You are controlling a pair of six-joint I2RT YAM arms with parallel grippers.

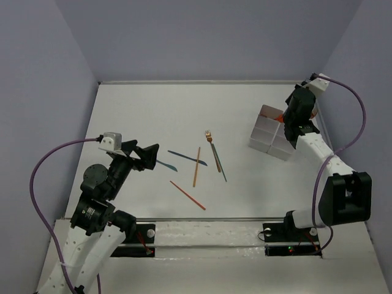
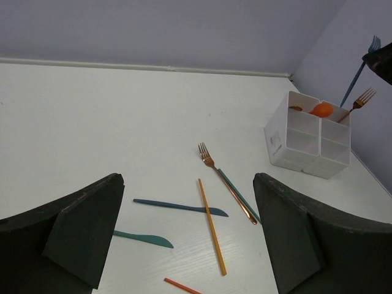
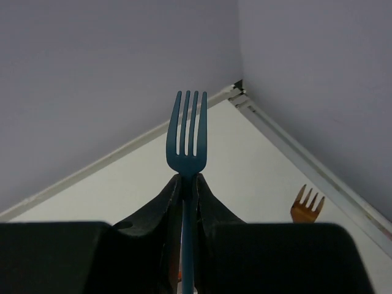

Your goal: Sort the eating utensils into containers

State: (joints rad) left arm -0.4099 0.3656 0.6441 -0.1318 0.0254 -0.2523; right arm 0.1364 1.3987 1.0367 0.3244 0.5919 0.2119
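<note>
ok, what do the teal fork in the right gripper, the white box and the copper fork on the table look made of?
Teal fork: looks like matte plastic or coated metal; even colour, no glints. White box: likely plastic; thin, smooth, opaque walls. Copper fork: probably polished metal; bright highlights along its handle.

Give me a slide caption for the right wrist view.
Right tool shut on a slim teal plastic fork, tines upward; a copper-orange fork peeks behind at right.

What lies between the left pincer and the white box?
The top view shows a teal knife, an orange stick, a copper fork and a teal stick there.
</note>
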